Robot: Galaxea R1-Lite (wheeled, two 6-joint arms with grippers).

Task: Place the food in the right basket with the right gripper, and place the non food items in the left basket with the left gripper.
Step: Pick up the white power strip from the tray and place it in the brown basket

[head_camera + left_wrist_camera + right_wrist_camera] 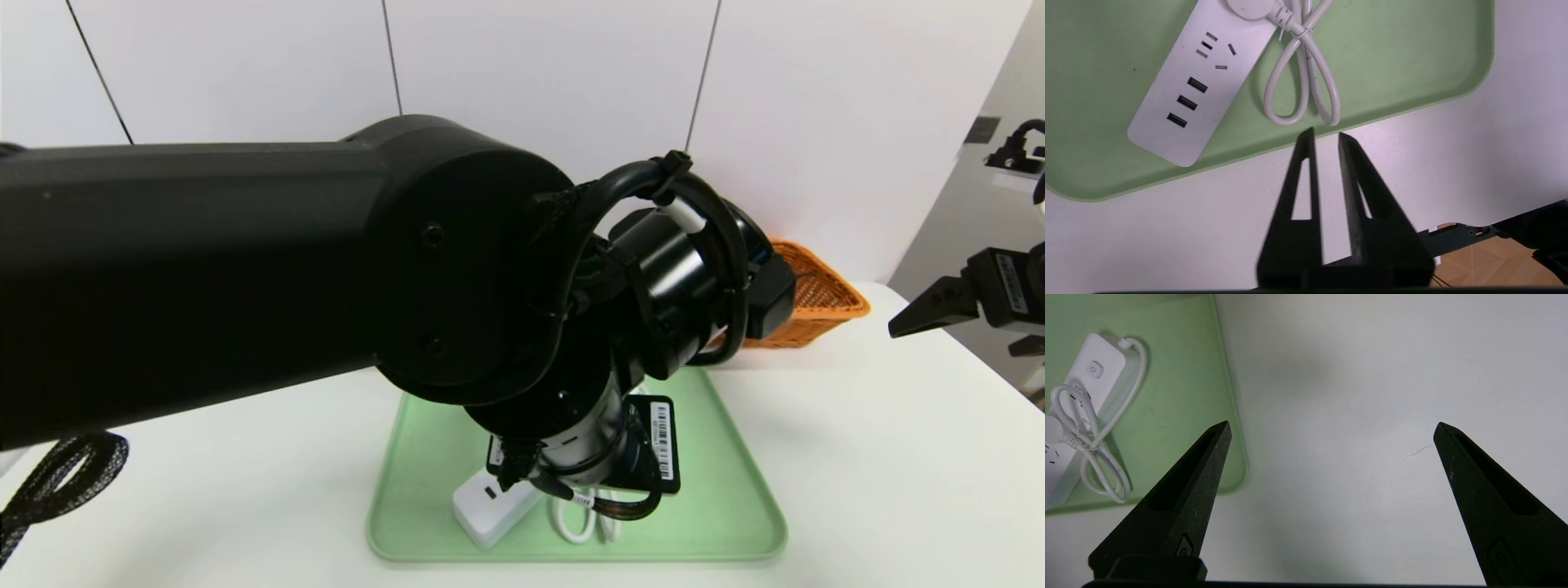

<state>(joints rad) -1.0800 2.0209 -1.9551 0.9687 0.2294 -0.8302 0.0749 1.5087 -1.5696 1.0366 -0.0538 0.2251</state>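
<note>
A white power strip [488,513] with its bundled white cable [1302,81] lies on the green tray [718,457]. My left arm reaches across the head view. Its gripper [1326,134] hangs over the tray's near rim, just short of the cable loops, open by a narrow gap with nothing between the fingers. My right gripper [1332,424] hovers open over bare table to the right of the tray. The orange right basket [816,302] stands at the back right. The left basket is hidden behind my left arm. No food is in view.
The white table [882,457] ends on the right, close to my right gripper's finger [931,310]. In the left wrist view the table's near edge shows, with brown floor [1494,265] beyond it. A white wall stands behind the table.
</note>
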